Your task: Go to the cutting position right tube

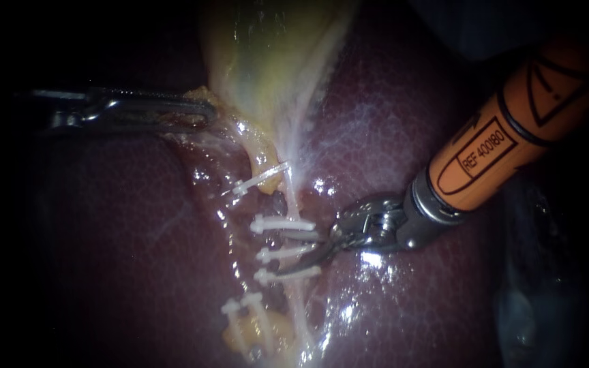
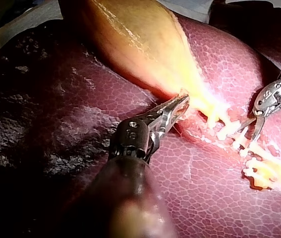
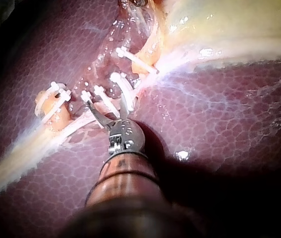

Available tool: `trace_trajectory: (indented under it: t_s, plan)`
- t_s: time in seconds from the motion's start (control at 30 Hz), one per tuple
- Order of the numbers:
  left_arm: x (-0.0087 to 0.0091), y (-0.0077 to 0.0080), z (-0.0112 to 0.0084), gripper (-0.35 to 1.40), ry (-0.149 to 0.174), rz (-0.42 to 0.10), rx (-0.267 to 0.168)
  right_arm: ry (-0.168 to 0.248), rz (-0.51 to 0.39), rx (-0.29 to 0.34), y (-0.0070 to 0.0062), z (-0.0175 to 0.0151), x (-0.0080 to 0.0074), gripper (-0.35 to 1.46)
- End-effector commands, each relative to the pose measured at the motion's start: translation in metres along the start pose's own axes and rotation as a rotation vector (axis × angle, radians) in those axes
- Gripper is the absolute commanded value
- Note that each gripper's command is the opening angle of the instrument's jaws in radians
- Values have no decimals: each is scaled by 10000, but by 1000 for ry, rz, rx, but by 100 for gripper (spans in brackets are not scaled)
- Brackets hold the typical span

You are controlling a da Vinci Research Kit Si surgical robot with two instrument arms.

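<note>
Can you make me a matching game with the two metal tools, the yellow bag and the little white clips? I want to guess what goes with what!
Things:
1. left instrument
2. right instrument
3. gallbladder
4. clips

Descriptions:
A. small, white, in a row
B. pale yellow, lying on the dark red liver
C. jaws open, tips among the clips
D. jaws shut on the gallbladder's edge

Pairs: 1-D, 2-C, 3-B, 4-A
</note>
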Motion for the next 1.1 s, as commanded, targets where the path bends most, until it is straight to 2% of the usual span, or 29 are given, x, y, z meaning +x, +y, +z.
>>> trace_trajectory:
  t_s: [0.03,0.4,0.5,0.67,0.9,1.1]
  plan:
    - [0,0,0,-35,0,0,0,0,0,0,-1,0,0,127]
    - [0,0,0,-35,0,0,0,5,0,5,-7,-1,3,127]
    - [0,0,0,-35,0,0,0,11,0,12,-12,-1,6,127]
    - [0,0,0,-35,0,0,0,24,1,25,-28,-6,17,127]
    - [0,0,0,-35,0,0,0,33,9,49,-48,-33,32,127]
    - [0,0,0,-35,0,0,0,34,29,50,-47,-55,26,127]
